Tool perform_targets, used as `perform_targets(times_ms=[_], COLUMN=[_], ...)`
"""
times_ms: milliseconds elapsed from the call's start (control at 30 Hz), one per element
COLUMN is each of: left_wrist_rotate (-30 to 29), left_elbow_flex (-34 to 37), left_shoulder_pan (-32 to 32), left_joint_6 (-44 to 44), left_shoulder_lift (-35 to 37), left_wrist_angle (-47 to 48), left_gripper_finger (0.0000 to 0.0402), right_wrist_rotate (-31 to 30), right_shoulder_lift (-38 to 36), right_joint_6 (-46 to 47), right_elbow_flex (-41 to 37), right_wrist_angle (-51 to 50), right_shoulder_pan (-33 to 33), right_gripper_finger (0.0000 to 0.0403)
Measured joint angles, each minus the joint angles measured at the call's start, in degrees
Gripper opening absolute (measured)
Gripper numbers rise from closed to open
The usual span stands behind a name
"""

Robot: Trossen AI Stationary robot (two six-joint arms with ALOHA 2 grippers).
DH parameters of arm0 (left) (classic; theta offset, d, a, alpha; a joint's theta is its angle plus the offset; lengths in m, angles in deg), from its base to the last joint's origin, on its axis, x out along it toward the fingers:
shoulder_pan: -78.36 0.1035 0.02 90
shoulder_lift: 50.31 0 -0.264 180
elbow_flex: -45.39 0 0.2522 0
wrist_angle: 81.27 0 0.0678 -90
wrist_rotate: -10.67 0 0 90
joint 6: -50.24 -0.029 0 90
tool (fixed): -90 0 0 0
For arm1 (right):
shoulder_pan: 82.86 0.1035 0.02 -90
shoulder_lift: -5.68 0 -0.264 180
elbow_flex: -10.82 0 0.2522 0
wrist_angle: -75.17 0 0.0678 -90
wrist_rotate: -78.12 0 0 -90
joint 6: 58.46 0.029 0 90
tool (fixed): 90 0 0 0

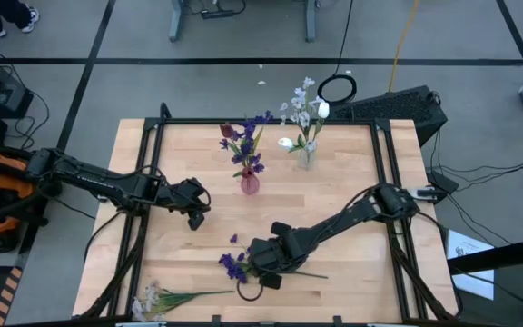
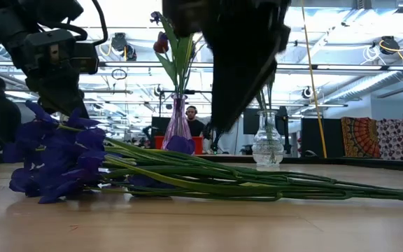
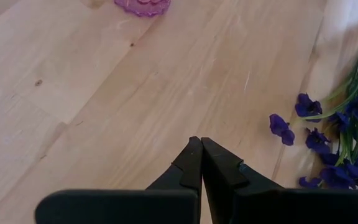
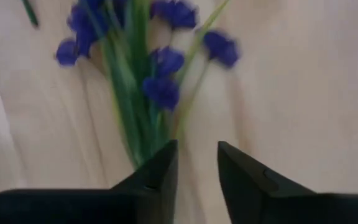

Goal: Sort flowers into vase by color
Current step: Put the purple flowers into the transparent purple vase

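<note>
A bunch of purple flowers lies flat on the wooden table near its front edge, its green stems running toward the right. My right gripper hangs open just above those stems, fingers pointing down, next to the blossoms. Whether a fingertip touches a stem does not show. My left gripper is shut and holds nothing, over bare wood left of centre. A spray of small white flowers lies at the front left corner.
A pink vase with purple and dark red flowers stands at the far centre. Right of it, a clear vase holds white flowers. One purple blossom sits on a side stem of the lying bunch. A black rail frames the table.
</note>
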Motion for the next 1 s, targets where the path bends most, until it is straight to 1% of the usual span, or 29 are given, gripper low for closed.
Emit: perform_targets(times_ms=[133,333,467,567,733,833,900,1000], left_wrist_rotate=[0.04,0.04,0.04,0.08,0.28,0.28,0.28,0.26], left_elbow_flex=[0.00,0.00,0.00,0.00,0.00,0.00,0.00,0.00], left_shoulder_pan=[0.00,0.00,0.00,-0.02,-0.16,-0.85,-1.43,-1.94], left_joint_6=[0.00,0.02,0.02,0.02,0.04,0.04,0.04,0.02], left_shoulder_lift=[-0.01,0.00,0.01,0.00,0.00,0.01,0.01,0.01], left_wrist_angle=[0.22,0.42,0.93,1.25,1.49,1.59,1.68,1.66], left_gripper_finger=[0.0013,0.0013,0.0013,0.0013,0.0013,0.0013,0.0013,0.0013], right_wrist_rotate=[3.24,3.11,3.09,3.20,6.63,7.15,7.20,7.11], right_shoulder_lift=[1.58,1.54,2.00,3.37,6.05,6.96,6.96,6.96], right_joint_6=[-0.54,-3.23,-5.59,-6.05,-5.67,-4.49,-4.10,-5.14], right_elbow_flex=[-0.01,0.00,0.01,-0.02,-0.02,-0.02,0.00,0.00], right_wrist_angle=[2.39,5.80,7.94,8.27,9.76,10.05,9.73,8.61], right_shoulder_pan=[-0.16,-0.16,-0.16,-0.16,0.06,0.06,0.06,0.06], right_gripper_finger=[0.0152,0.0213,0.0239,0.0249,0.0253,0.0244,0.0226,0.0182])
